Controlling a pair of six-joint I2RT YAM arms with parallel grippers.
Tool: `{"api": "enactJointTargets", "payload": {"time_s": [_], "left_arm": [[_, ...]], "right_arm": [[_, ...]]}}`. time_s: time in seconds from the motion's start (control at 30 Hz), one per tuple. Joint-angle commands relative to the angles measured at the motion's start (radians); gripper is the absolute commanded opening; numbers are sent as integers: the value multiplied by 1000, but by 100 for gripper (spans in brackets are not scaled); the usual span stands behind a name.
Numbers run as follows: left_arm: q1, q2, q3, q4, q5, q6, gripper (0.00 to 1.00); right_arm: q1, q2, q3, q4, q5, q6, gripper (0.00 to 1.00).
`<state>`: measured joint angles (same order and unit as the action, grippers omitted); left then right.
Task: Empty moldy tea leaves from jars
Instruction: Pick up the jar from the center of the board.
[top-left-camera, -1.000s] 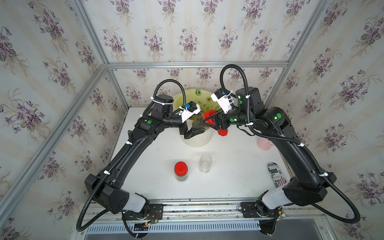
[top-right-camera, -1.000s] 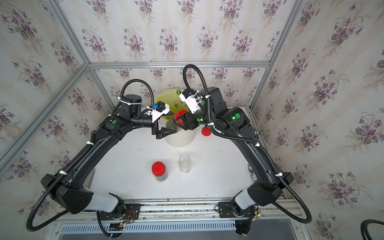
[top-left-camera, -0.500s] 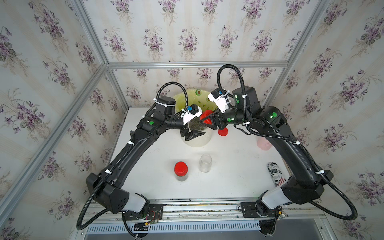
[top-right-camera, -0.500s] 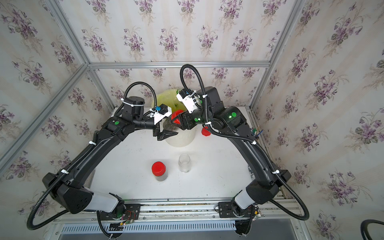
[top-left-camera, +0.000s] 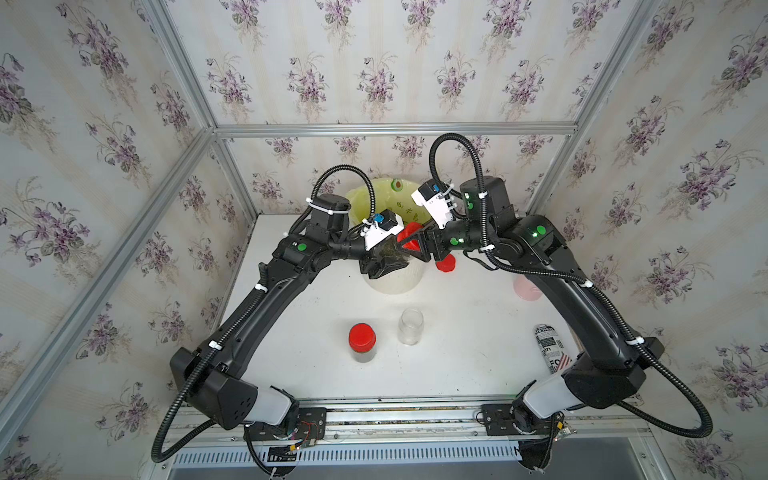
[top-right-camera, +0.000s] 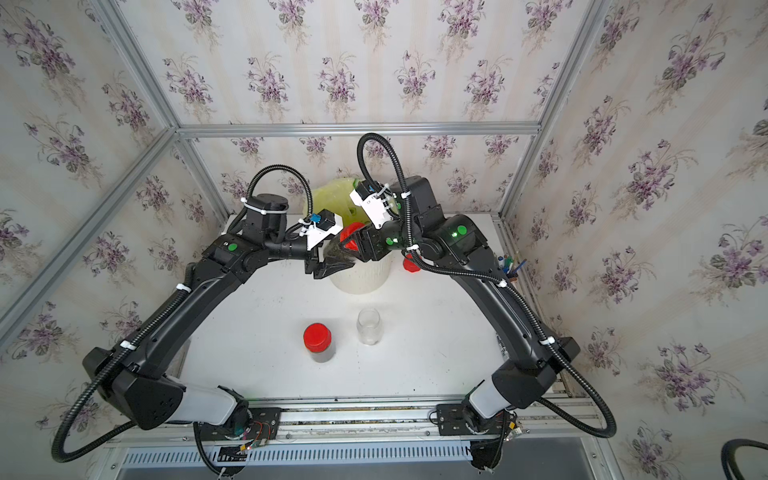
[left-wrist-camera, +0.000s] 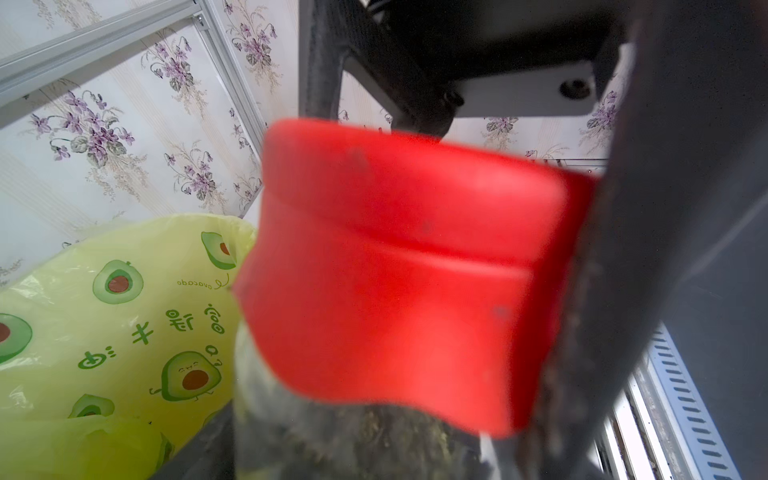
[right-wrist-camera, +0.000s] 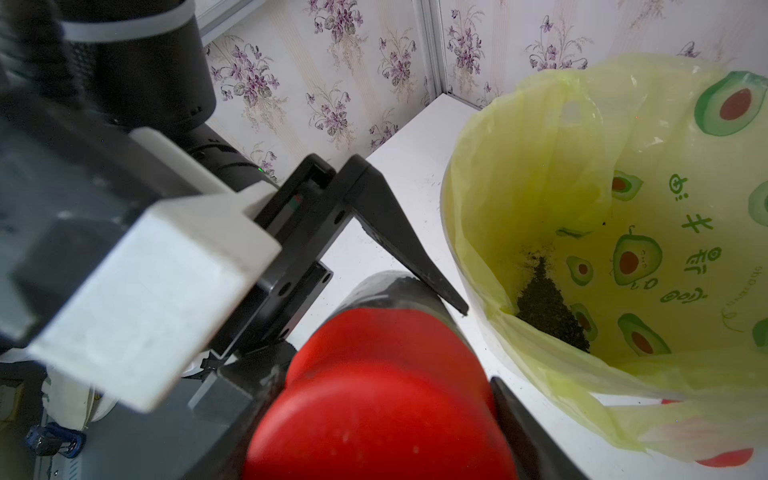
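Floral-walled desk (top-left-camera: 457, 353), upper centre in both top views: the jar (top-left-camera: 392, 252) of moldy tea leaves (left-wrist-camera: 353, 440) hangs by the bin (top-left-camera: 395, 284) rim, long axis lying across (cap rightward), right hand (top-left-camera: 405, 244) pinching its red cap (top-left-camera: 410, 233), left hand (top-left-camera: 397, 261) flanking the glass, whether it bites I cannot tell.

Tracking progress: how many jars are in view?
3. The held jar is by the bin, right claw on its red cap, left claw around its body. The capped jar stands at the table's front, the open jar beside it. None seems hidden.
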<state>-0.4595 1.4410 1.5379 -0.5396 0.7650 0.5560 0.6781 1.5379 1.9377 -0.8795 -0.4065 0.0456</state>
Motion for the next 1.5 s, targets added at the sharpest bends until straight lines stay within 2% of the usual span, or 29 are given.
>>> {"api": "enactJointTargets", "payload": {"time_s": [0.0,0.17,0.27,0.43,0.53,0.63,0.83,0.93,1.13,1.3,1.47], "left_arm": [[-1,-8,-8,3,13,21,80],[-1,-6,-10,3,19,20,76],[-1,-4,-8,2,19,18,64],[0,0,-5,0,19,13,65],[-1,1,-6,0,9,15,70],[0,-2,-10,0,3,18,71],[-1,-7,-18,0,-9,27,73],[0,-10,-20,0,-8,31,73],[-1,-13,-22,0,-9,37,73],[-1,-12,-22,0,-8,39,73],[0,-13,-23,0,-13,41,73]], "right_arm": [[0,-7,7,61,-14,-6,17],[-2,-7,10,57,-5,-9,17],[-2,-8,7,61,1,-9,17],[-3,-8,6,76,-2,-7,17],[-4,0,4,76,-9,-7,17],[-4,5,2,74,-8,-12,20],[-3,12,4,68,-4,-24,37],[-4,13,4,66,-8,-29,55],[-3,-5,-12,74,4,-35,74],[-4,-26,-34,86,6,-39,82],[-4,-34,-39,79,21,-44,83]]}}
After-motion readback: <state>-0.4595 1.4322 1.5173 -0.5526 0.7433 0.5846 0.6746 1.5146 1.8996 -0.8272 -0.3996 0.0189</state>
